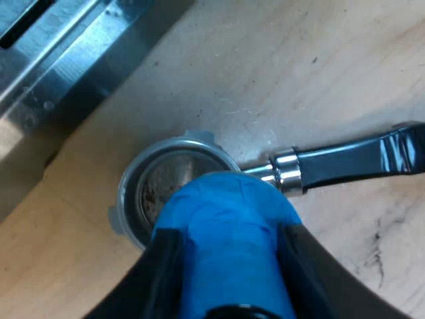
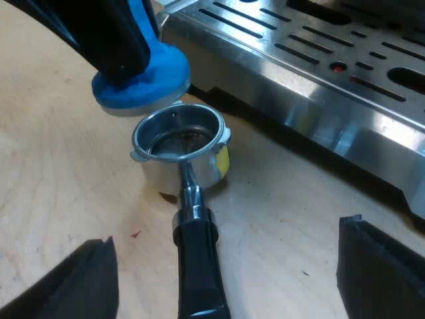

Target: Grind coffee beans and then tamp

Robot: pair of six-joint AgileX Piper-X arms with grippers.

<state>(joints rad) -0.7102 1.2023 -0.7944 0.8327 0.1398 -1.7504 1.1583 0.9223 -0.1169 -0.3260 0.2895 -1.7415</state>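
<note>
The metal holder (image 1: 143, 179) lies loose on the wooden table, with brown grounds in its basket and its dark handle (image 1: 352, 163) flat on the wood. My left gripper (image 1: 229, 266) is shut on the blue tamper (image 1: 226, 232), which hangs tilted just above the basket's rim and hides part of it. In the right wrist view the tamper (image 2: 143, 76) hovers at the far edge of the holder (image 2: 179, 143), apart from it, under the left gripper (image 2: 113, 40). My right gripper (image 2: 227, 232) is open, its fingers wide on either side of the handle (image 2: 198, 266) and not touching it.
The espresso machine's steel drip tray (image 2: 319, 60) with its slots runs close beside the holder; its edge (image 1: 60, 60) also shows by the basket. Bare wooden table (image 2: 53, 166) surrounds the holder.
</note>
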